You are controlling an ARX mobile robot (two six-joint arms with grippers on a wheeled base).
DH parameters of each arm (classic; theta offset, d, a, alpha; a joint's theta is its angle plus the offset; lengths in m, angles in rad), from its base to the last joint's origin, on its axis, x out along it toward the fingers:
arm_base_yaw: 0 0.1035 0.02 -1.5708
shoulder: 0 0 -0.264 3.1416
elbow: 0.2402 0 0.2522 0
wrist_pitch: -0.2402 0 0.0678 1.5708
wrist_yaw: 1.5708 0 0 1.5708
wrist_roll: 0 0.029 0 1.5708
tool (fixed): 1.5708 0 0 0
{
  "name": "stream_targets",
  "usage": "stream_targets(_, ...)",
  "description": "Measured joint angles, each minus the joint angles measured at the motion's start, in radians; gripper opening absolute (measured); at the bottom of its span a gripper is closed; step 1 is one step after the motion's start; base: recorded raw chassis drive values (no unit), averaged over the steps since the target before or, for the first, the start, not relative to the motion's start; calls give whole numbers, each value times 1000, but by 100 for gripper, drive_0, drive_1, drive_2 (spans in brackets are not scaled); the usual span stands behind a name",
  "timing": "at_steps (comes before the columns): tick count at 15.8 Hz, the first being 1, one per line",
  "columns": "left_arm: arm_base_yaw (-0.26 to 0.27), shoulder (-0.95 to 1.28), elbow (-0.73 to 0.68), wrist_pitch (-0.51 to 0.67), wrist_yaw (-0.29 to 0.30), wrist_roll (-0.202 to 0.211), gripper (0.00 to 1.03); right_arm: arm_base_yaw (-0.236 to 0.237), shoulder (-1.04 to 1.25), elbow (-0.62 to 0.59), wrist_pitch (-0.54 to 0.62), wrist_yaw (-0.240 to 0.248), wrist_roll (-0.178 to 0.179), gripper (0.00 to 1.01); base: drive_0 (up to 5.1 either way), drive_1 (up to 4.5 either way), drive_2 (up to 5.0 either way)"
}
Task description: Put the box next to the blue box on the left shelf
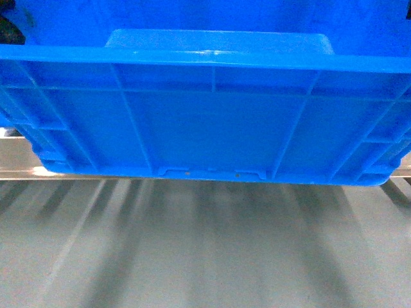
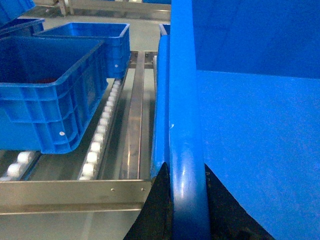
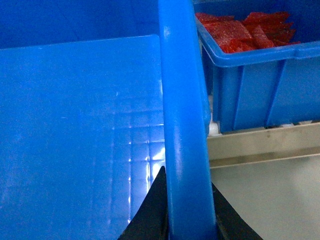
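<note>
The box (image 1: pixel 212 122) fills the upper half of the head view, its ribbed near wall facing the camera and its far side cut off by the top of the frame; its lower edge sits level with the steel front rail (image 1: pixel 19 170), which shows only at the far left and right. Below is blurred grey floor (image 1: pixel 205 250).

In the left wrist view the left gripper (image 2: pixel 187 210) straddles the box's thick rim at bottom centre, a dark finger (image 2: pixel 155 210) on each side, closed onto the rim; the fingertips are hidden by it. Left of the rim lies the left shelf (image 2: pixel 120 135) with its rows of white wheels, carrying a blue crate (image 2: pixel 50 95) at upper left, more behind it.

In the right wrist view the right gripper (image 3: pixel 189 210) likewise clamps the opposite rim at bottom centre. At upper right another crate (image 3: pixel 260 75) holds red packets (image 3: pixel 245 30), partly cut off.
</note>
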Motion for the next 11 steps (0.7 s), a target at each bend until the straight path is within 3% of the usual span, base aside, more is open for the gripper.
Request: stream_targets(11, 0, 0, 0, -1, -1, 0, 9, 0, 0, 0, 0, 0, -2, 8, 12, 435, -410)
